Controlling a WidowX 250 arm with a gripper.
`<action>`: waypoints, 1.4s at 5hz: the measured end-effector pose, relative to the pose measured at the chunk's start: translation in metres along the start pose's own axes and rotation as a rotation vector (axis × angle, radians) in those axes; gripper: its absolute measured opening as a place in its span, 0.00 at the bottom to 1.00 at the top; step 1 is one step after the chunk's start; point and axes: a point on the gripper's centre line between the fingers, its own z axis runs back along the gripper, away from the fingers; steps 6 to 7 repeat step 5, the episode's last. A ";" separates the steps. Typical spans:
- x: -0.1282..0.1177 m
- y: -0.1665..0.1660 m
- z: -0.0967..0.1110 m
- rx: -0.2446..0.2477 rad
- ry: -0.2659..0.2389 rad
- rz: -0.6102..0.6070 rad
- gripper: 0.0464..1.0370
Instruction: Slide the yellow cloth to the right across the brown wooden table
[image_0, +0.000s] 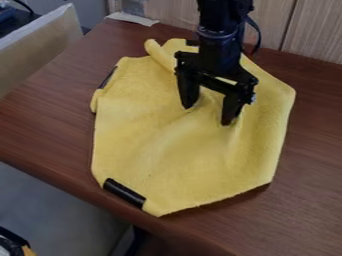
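Where our gripper (208, 114) hung, upper centre, we listed: fingers (230, 111) spread, touching yellow cloth (147, 145), mid-frame, counter (312, 200) beneath; risk, snagged fabric bunching, should they drag sideways.

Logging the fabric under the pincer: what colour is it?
Plain yellow cloth, seen best in the camera view, beneath the black pincer.

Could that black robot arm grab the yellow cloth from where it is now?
Probably, yes: its open gripper is right down at the yellow cloth, with nothing visible blocking the way.
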 end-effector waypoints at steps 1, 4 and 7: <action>-0.001 0.010 0.012 0.024 -0.003 0.032 0.96; -0.004 0.031 0.097 0.038 -0.108 0.081 0.96; -0.004 0.032 0.098 0.038 -0.110 0.083 0.96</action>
